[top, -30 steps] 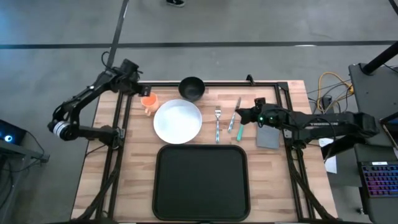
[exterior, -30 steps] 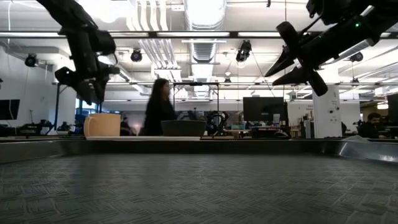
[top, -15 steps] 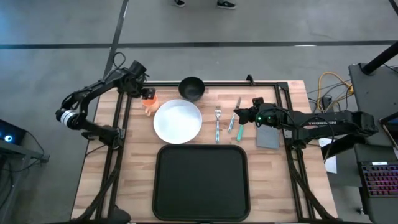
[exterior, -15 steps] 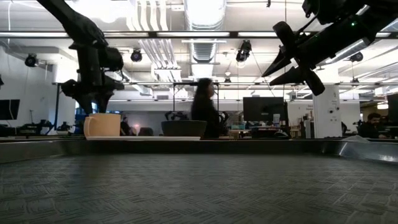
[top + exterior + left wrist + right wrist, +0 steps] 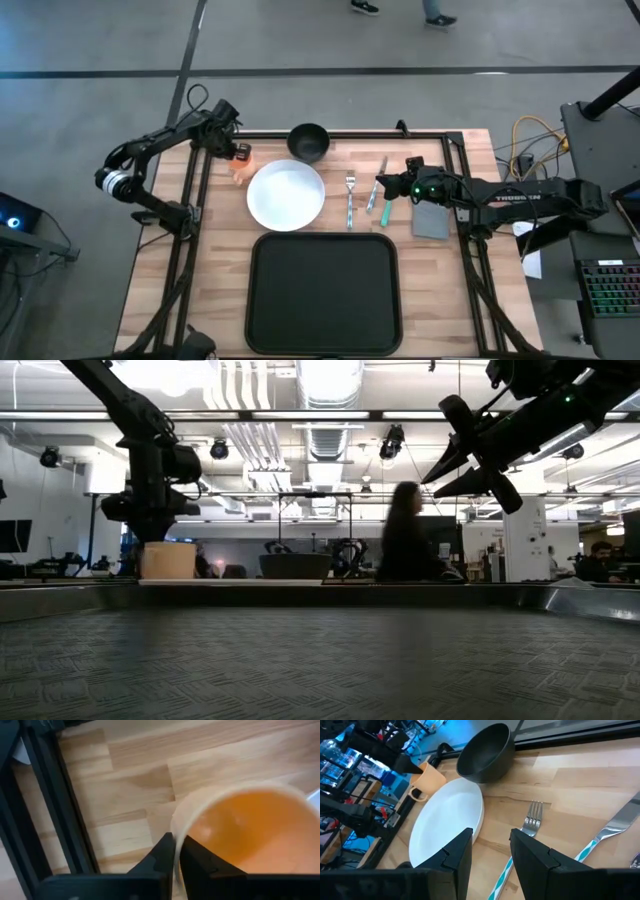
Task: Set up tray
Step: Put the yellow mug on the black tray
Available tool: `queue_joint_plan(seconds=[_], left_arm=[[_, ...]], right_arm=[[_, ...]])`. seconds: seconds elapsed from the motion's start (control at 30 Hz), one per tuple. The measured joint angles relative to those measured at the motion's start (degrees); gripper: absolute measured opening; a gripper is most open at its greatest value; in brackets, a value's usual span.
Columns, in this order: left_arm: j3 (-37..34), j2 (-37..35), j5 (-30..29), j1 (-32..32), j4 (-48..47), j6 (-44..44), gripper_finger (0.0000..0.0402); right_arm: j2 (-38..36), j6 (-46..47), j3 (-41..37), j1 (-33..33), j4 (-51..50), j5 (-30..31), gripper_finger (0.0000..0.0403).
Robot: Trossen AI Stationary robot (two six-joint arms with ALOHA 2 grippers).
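Observation:
An orange cup (image 5: 238,166) stands on its base on the wooden table at the far left, beside a white plate (image 5: 286,194). My left gripper (image 5: 231,149) is down on the cup's rim, fingers closed on its wall (image 5: 177,852). The black tray (image 5: 324,291) lies flat near the front edge. My right gripper (image 5: 382,186) hangs open and empty above the fork (image 5: 350,198) and the teal-handled cutlery (image 5: 376,190); its fingers show spread in its wrist view (image 5: 490,850). My left gripper pinches the cup's rim wall (image 5: 176,837) on the side toward the table's left edge, one finger (image 5: 162,852) outside and one finger (image 5: 195,855) inside the cup. The fingers come from above, pointing down. The cup stands upright on the table (image 5: 168,560).
A dark bowl (image 5: 308,141) stands at the far edge behind the plate. A grey napkin (image 5: 432,221) lies at the right under my right arm. The black table frame (image 5: 196,190) runs along the left edge beside the cup. A person walks past in the room behind (image 5: 405,545).
My left gripper has gone almost straight down, from just above the cup onto the orange cup's rim. A person has walked across the room behind the table.

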Motion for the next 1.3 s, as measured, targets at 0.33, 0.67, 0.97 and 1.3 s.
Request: queue_joint_plan(seconds=[0.33, 0.67, 0.97, 1.3], left_arm=[[3.7, -9.4, 0.7, -4.4, -5.9, 4.9, 0.0001], [9.7, -21.9, 6.8, -34.9, -14.4, 8.0, 0.0000], [4.5, -13.9, -3.2, -66.4, -14.2, 1.6, 0.0000], [5.2, -2.8, -1.4, -69.2, -6.0, 5.1, 0.0000]], right_arm=[[0.0, -0.4, 0.0, 0.0, 0.0, 0.0, 0.0123], [0.0, -0.6, 0.0, 0.0, -0.1, 0.0, 0.0123], [0.0, 1.1, 0.0, 0.0, -0.7, -1.3, 0.0123], [0.0, 3.8, -0.1, 0.2, -2.9, -5.4, 0.0123]])
